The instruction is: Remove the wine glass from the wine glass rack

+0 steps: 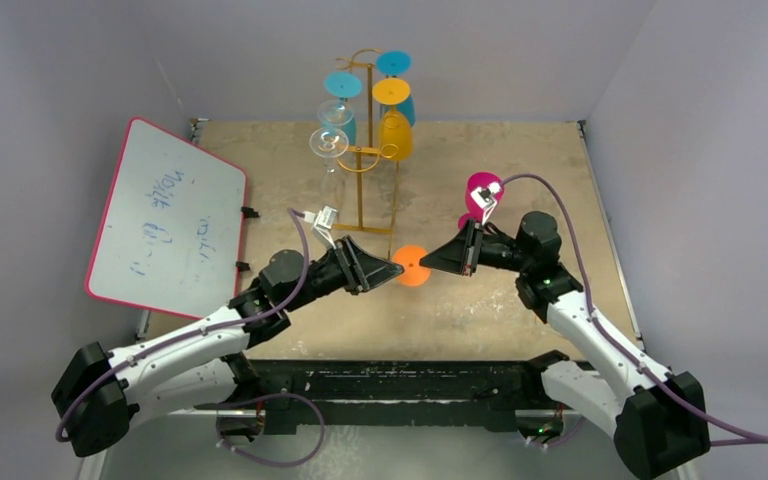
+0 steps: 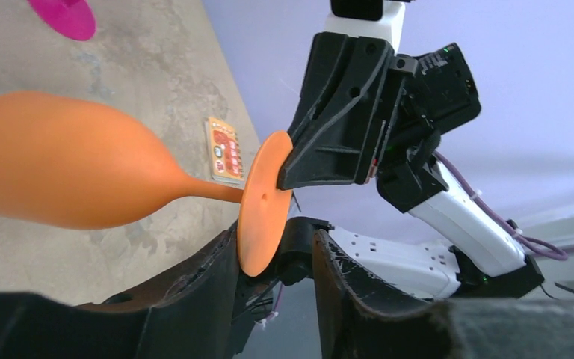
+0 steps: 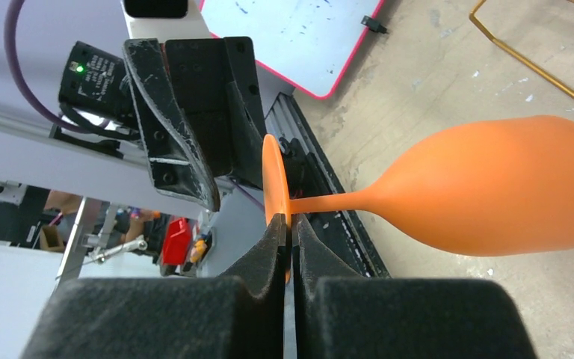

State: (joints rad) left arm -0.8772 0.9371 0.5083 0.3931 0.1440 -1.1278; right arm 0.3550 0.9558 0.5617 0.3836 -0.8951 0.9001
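Orange glass (image 1: pixel 412 272) betw. L tool (image 1: pixel 396 268) & R tool (image 1: pixel 427 262), mid-table — gold rack (image 1: pixel 366 150) behind

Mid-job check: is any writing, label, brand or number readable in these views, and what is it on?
On the whiteboard: blue handwriting, too smeared and small to read.
On the small orange card lying on the table: printed marks, too small to read.
On the black box with the green light: white print, too small to read.

Pale lilac walls (image 1: pixel 80 60) enclose a worn tan tabletop (image 1: pixel 520 180); a pink-edged whiteboard (image 1: pixel 165 220) lies at left, seemingly propped aslant.
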